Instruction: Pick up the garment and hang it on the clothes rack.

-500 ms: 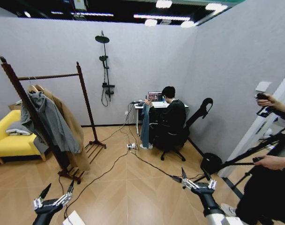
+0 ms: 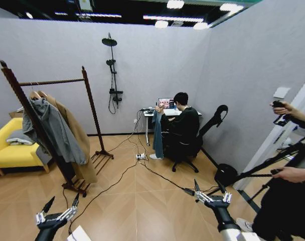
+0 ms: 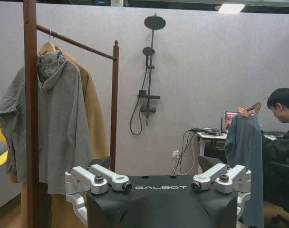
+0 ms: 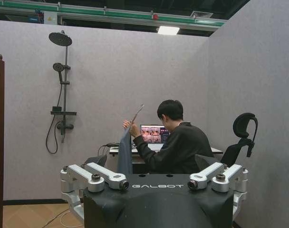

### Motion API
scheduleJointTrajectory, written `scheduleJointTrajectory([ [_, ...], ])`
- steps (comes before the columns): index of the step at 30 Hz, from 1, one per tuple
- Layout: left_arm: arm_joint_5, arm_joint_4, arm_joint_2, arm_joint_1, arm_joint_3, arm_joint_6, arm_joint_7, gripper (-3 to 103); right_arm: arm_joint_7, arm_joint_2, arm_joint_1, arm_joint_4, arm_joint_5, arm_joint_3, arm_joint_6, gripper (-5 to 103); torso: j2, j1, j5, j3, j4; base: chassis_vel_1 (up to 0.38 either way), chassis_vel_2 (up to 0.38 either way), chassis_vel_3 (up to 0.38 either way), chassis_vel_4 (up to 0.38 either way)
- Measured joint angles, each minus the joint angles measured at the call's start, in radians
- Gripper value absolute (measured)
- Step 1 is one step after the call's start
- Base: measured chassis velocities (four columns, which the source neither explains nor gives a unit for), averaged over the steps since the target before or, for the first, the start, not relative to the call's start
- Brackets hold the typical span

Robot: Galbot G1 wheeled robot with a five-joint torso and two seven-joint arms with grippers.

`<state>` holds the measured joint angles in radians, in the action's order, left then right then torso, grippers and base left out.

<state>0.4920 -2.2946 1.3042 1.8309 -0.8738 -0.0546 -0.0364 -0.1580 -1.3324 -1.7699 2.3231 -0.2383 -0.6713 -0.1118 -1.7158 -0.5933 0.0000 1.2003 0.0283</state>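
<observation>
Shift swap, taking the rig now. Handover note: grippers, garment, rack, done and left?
Left gripper: open, holding nothing, low in front of the robot over the floor.
Right gripper: open, holding nothing, low on the right.
Garment: on its hanger, held up by a seated person's hand beside the desk at the far wall.
Clothes rack: far left; grey hooded jacket and tan coat on the crossbar.
Done: nothing yet.
Left: take the garment, hang it on the rack.

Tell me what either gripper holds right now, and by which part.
Nothing. The left gripper and right gripper are both open and empty, low before the robot. A seated person's hand holds the garment up by its hanger, near the desk.
</observation>
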Motion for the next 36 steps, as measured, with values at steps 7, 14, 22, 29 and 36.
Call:
scheduleJointTrajectory([
  [7, 0.000, 0.000, 0.000, 0.000, 0.000, 0.000, 0.000, 100, 0.058, -0.076, 0.088, -0.041, 0.080, 0.031, 0.067, 100, 0.000, 0.000, 0.0000, 0.000, 0.0001, 0.000, 0.000, 0.000, 0.000],
  [14, 0.000, 0.000, 0.000, 0.000, 0.000, 0.000, 0.000, 100, 0.211, -0.266, 0.314, -0.143, 0.283, 0.111, 0.239, 100, 0.000, 0.000, 0.0001, 0.000, -0.0008, 0.000, 0.000, 0.000, 0.000],
  [22, 0.000, 0.000, 0.000, 0.000, 0.000, 0.000, 0.000, 100, 0.224, -0.282, 0.332, -0.152, 0.303, 0.117, 0.257, 100, 0.000, 0.000, -0.0001, 0.000, 0.0001, 0.000, 0.000, 0.000, 0.000],
  [29, 0.000, 0.000, 0.000, 0.000, 0.000, 0.000, 0.000, 100, 0.086, -0.279, 0.281, -0.030, 0.226, 0.174, 0.310, 100, 0.000, 0.000, -0.0005, 0.000, 0.0003, 0.000, 0.000, 0.000, 0.000],
  [36, 0.000, 0.000, 0.000, 0.000, 0.000, 0.000, 0.000, 100, 0.078, -0.265, 0.287, -0.025, 0.169, 0.136, 0.258, 100, 0.000, 0.000, 0.0001, 0.000, 0.0000, 0.000, 0.000, 0.000, 0.000],
])
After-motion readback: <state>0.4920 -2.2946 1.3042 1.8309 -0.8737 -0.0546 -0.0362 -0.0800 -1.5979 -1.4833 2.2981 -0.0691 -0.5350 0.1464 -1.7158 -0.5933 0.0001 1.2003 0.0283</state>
